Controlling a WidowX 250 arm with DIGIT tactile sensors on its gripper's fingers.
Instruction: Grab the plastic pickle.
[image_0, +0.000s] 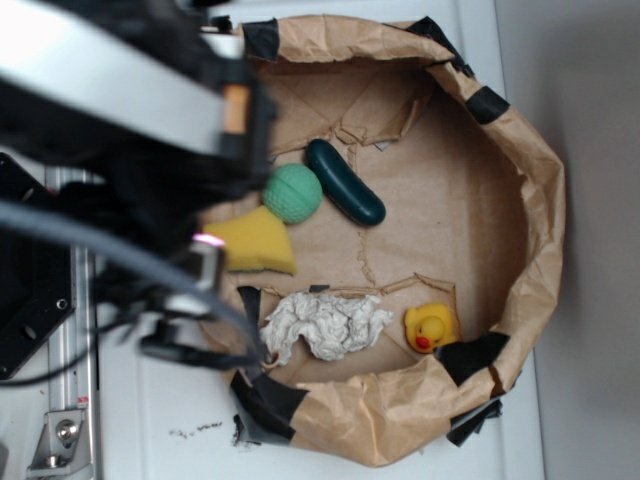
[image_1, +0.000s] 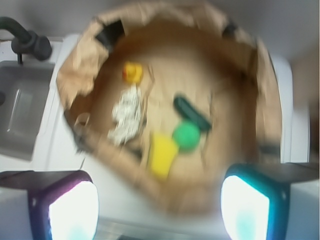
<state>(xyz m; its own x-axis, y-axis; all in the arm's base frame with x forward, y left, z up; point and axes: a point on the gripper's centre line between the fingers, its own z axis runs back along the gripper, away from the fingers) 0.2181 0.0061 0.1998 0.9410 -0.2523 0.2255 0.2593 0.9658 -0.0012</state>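
Pickle (image_0: 345, 181) looks light, stiff and slick, touching the ball (image_0: 292, 193), so I'd pinch its middle; end effector (image_1: 160, 200) is spread apart, empty.

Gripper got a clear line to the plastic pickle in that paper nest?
Probably yes. The plastic pickle lies uncovered on the nest floor; only the green ball touches one side. The gripper hangs above, fingers spread, nothing between them. The paper wall stands well aside.

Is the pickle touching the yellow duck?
No. The pickle lies beside the green ball, while the duck sits apart near the paper wall.
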